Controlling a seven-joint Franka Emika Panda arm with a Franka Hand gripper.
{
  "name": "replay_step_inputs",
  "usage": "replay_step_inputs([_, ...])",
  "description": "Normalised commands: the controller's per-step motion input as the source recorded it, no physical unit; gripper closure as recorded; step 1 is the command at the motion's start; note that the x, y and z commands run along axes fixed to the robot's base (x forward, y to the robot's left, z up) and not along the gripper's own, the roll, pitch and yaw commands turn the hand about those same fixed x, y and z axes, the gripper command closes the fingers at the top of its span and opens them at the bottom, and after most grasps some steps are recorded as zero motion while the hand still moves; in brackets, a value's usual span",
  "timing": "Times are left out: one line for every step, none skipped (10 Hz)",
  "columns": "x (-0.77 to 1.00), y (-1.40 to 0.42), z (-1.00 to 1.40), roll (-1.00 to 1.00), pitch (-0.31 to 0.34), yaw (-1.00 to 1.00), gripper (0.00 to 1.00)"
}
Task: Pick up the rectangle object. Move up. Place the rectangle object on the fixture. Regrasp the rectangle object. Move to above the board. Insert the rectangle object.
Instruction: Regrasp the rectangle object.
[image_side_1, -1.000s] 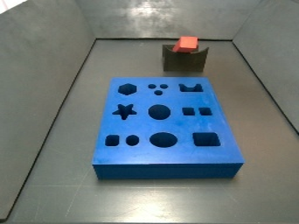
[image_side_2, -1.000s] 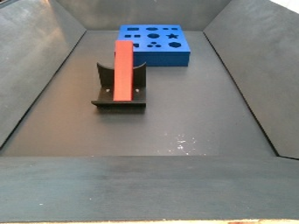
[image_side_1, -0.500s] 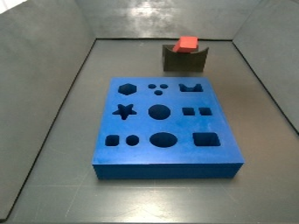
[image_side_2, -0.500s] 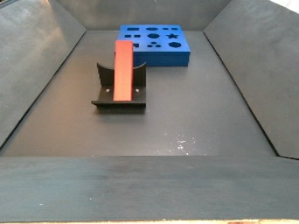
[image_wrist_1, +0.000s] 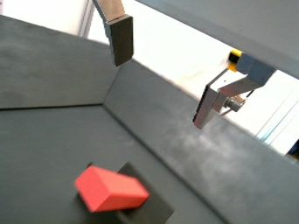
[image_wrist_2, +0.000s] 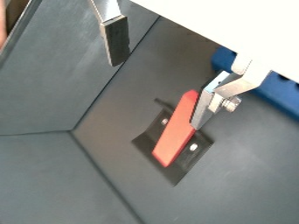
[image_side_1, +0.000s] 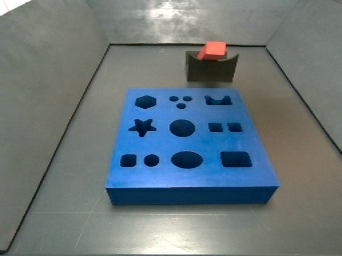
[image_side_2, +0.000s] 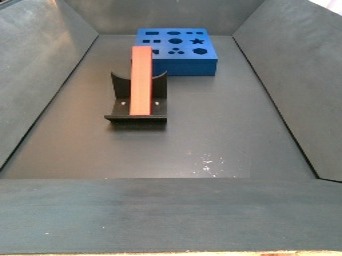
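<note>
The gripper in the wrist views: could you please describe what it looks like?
The gripper has two flat silver metal fingers tipped with dark rectangular pads. One finger is a bent plate with a bolt; a yellow-and-black part sits above it in a wrist view. No cables show, and both side views show no arm.

gripper (image_wrist_2: 163, 72) spread wide, nothing between the plates.
seen only in both wrist views (image_wrist_1: 163, 77); neither side view shows the arm or gripper. the two fingers (image_wrist_1: 121, 41) are flat silver plates with dark pads, set well apart. one finger (image_wrist_2: 114, 39) shows its dark pad face-on, the opposite finger (image_wrist_2: 205, 107) shows its silver edge.
</note>
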Motion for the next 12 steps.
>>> replay_step_inputs([0.09, -0.05, -0.01, 1.00, 0.135, 0.07, 0.00])
replay_step_inputs([0.10, -0.05, 0.00, 0.87, 0.169, 0.10, 0.00])
replay_step_inputs([0.10, -0.05, -0.01, 0.67, 0.169, 0.12, 0.00])
replay_step_inputs([0.10, -0.05, -0.01, 0.48, 0.158, 0.15, 0.00])
replay_step_inputs([0.09, -0.04, 0.00, 0.28, 0.131, 0.17, 0.00])
replay_step_inputs([0.03, 0.04, -1.00, 0.20, 0.119, 0.29, 0.00])
replay_step_inputs([0.03, 0.04, -1.00, 0.17, 0.086, 0.30, 0.00])
replay_step_inputs([0.04, 0.04, -1.00, 0.14, 0.019, 0.27, 0.00])
replay_step_inputs([0.06, 0.03, -1.00, 0.12, -0.033, 0.24, 0.00])
replay_step_inputs([0.06, 0.03, -1.00, 0.10, -0.065, 0.22, 0.00])
replay_step_inputs([0.08, 0.03, -1.00, 0.08, -0.128, 0.16, 0.00])
replay_step_inputs([0.08, 0.03, -1.00, 0.07, -0.146, 0.13, 0.00])
